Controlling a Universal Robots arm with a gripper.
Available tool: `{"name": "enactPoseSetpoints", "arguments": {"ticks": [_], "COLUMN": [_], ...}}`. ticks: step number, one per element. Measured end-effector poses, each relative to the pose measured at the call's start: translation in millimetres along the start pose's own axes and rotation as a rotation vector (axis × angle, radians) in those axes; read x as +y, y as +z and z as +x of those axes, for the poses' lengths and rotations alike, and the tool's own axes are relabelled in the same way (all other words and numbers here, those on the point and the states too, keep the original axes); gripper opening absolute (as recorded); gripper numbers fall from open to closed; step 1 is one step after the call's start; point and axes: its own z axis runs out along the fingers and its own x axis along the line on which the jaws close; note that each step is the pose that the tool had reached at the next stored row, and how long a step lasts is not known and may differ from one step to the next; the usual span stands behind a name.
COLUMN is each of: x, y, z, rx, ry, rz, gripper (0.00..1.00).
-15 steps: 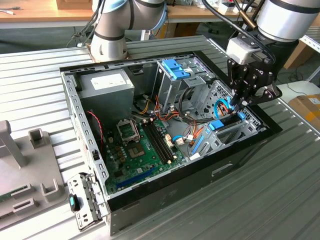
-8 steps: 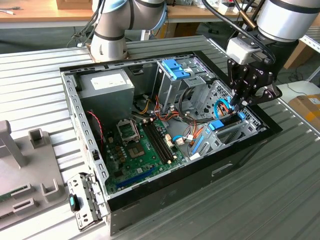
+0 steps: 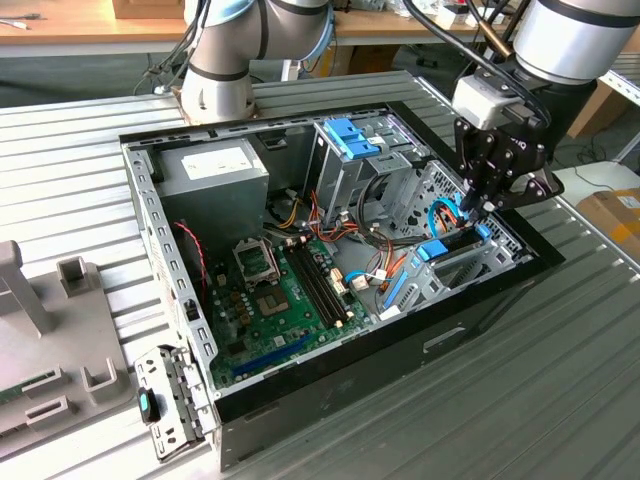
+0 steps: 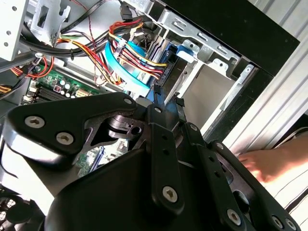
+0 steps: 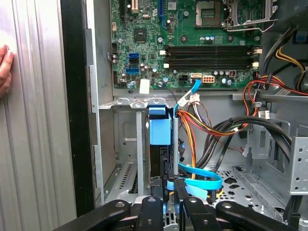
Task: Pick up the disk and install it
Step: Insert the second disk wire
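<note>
The disk (image 5: 160, 130) stands on edge in the drive bay at the front corner of the open computer case (image 3: 170, 260). Its blue bracket (image 3: 432, 250) faces up, and the bracket (image 4: 185, 52) also shows in the second wrist view. My gripper (image 3: 472, 208) hangs just above that bay, on the exterior view's right. The fingertips (image 5: 167, 180) sit close together with only a thin gap, part open, a little to one side of the disk's blue edge. In the second wrist view the gripper (image 4: 168, 96) is over light blue flat cables (image 4: 125, 67).
Bundles of coloured wires (image 5: 211, 130) and black cables (image 5: 250, 130) crowd the space beside the bay. The motherboard (image 5: 192, 38) lies beyond. A person's hand (image 5: 4, 67) rests on the ribbed metal table (image 3: 520, 400) outside the case. A detached side part (image 3: 165, 400) lies near the case's other end.
</note>
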Motion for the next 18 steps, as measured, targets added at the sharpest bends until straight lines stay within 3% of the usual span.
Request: {"name": "enactPoseSetpoints", "arguments": {"ticks": [7,8,9,10,12,18], "x": [2.7,2.8,2.6,1.6,0.1,0.2], "y": [6.0,6.1,6.1,6.3,6.4,9.2], "z": [-0.2,-0.2,-0.3,-0.4,-0.3,-0.5], "rx": [0.0002,-0.0023,-0.0164,-0.0206,-0.0247,-0.0269], "ry": [0.001,0.003,0.007,0.01,0.011,0.012], "rz": [0.0,-0.0017,-0.007,-0.0142,-0.0222,-0.0234], "gripper": [0.24,0.24,0.24,0.24,0.24,0.24]}}
